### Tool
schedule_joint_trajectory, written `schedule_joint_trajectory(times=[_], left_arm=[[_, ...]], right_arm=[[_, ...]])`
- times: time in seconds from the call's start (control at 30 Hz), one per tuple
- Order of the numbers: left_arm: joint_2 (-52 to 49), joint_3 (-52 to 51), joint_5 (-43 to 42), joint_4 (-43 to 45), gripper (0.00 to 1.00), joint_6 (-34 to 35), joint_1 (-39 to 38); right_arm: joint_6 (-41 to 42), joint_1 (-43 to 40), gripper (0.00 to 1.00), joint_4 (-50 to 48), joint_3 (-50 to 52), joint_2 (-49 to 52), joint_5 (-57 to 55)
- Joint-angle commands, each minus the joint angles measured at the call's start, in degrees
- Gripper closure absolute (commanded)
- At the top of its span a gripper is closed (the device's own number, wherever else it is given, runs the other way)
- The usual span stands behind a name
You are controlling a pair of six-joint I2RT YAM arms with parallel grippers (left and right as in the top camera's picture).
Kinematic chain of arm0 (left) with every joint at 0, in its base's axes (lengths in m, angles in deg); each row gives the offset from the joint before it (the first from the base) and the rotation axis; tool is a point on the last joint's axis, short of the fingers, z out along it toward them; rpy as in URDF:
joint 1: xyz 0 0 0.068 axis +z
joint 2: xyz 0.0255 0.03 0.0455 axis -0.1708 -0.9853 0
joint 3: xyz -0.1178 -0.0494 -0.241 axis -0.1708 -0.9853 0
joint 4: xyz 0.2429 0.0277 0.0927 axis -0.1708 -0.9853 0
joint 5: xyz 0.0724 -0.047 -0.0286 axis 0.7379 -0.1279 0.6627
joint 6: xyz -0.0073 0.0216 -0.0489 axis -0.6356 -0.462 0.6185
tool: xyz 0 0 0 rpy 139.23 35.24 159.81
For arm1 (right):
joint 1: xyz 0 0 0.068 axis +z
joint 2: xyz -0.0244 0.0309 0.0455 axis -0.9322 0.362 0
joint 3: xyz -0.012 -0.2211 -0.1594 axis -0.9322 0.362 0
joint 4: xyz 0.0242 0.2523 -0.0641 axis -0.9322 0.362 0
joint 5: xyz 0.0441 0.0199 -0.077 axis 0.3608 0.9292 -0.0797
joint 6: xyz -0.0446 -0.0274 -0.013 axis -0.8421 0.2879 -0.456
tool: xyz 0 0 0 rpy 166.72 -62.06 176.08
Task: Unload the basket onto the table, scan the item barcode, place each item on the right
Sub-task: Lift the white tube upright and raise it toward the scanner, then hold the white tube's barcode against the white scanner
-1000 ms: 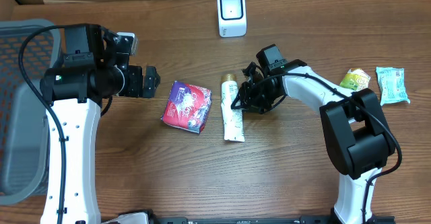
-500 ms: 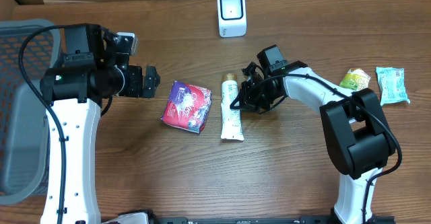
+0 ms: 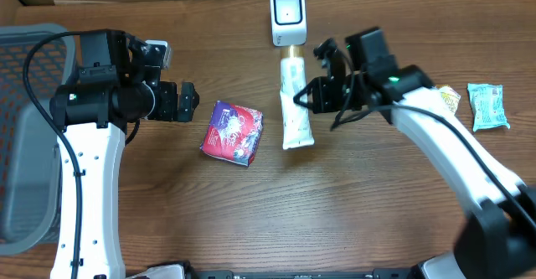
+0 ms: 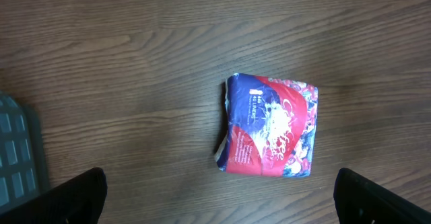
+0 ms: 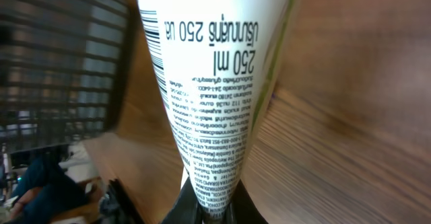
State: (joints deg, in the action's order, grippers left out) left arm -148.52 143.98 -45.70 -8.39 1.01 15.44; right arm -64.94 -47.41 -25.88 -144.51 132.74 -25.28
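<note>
Pinching the white tube, the right gripper holds its cap just beside the scanner. Two snack packs lie well to its right. The left gripper, jaws spread, hovers beside a red packet, with a basket to its left.

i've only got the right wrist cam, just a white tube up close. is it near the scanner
observer: yes, the tube is held with its gold cap just below the white scanner at the back of the table.
operator: where's the left arm
observer: the left gripper is open and empty, left of a red pouch.
operator: anything else lying around
observer: a pale green packet and a yellow-green packet on the far right.
</note>
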Motion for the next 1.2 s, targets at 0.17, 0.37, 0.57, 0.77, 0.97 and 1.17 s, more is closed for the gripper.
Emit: schedule_joint_trajectory(times=[0.17,0.37,0.57,0.77,0.97,1.17], left_arm=[[-0.02,0.13,-0.46,0.22,0.0,-1.05,-0.37],[-0.02,0.13,-0.46,0.22,0.0,-1.05,-0.37],[-0.02,0.13,-0.46,0.22,0.0,-1.05,-0.37],[-0.02,0.13,-0.46,0.22,0.0,-1.05,-0.37],[-0.02,0.13,-0.46,0.22,0.01,-1.05,-0.37],[-0.02,0.13,-0.46,0.22,0.01,-1.05,-0.37]], right_arm=[[2.51,-0.13,0.96,0.61,-1.88,-9.11,1.84],[12.35,-0.13,0.96,1.51,-1.88,-9.44,1.84],[15.37,-0.13,0.96,1.53,-1.88,-9.44,3.32],[15.37,-0.13,0.96,1.66,-1.88,-9.44,3.32],[15.34,-0.13,0.96,1.73,-2.45,-9.44,2.71],[12.04,-0.13,0.96,9.7,-12.68,-8.17,-11.74]])
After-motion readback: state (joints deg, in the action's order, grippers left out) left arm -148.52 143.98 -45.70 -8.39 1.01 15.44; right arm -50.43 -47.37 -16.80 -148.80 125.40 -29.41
